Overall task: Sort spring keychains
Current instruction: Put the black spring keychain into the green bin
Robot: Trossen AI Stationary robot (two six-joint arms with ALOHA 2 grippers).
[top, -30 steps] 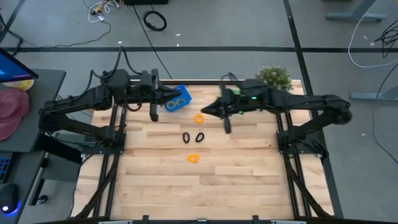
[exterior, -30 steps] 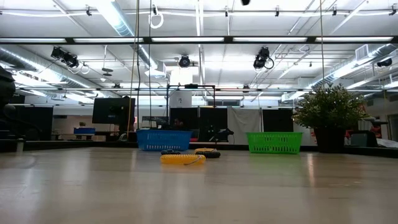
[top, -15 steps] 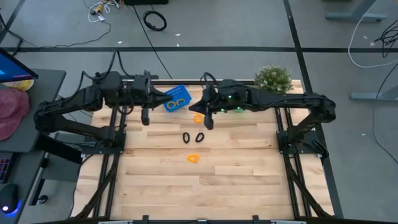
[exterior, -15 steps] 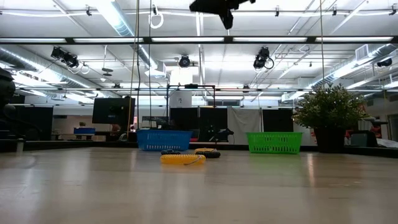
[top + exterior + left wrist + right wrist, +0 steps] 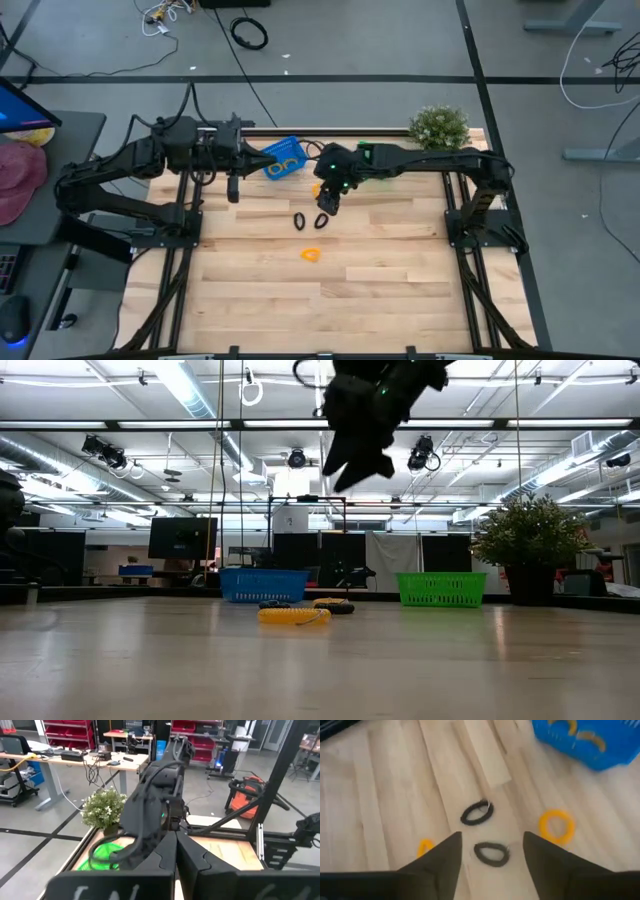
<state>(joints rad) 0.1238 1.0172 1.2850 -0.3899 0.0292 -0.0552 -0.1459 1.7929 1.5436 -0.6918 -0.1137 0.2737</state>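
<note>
Sorting is partly done: orange keychains (image 5: 580, 736) lie in the blue basket (image 5: 285, 160), while two black rings (image 5: 476, 813) and two orange rings (image 5: 556, 826) remain on the table (image 5: 380, 290). The right gripper (image 5: 490, 852) hovers above them, spread wide and empty; the left gripper (image 5: 232, 190) waits closed beside the blue basket.

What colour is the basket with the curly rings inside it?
Blue. The basket shows best in the right wrist view, with orange rings inside.

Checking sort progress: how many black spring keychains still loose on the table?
2. One black keychain lies between the open right gripper's fingers, the other black keychain just beyond it. More may be hidden in the green basket.
</note>
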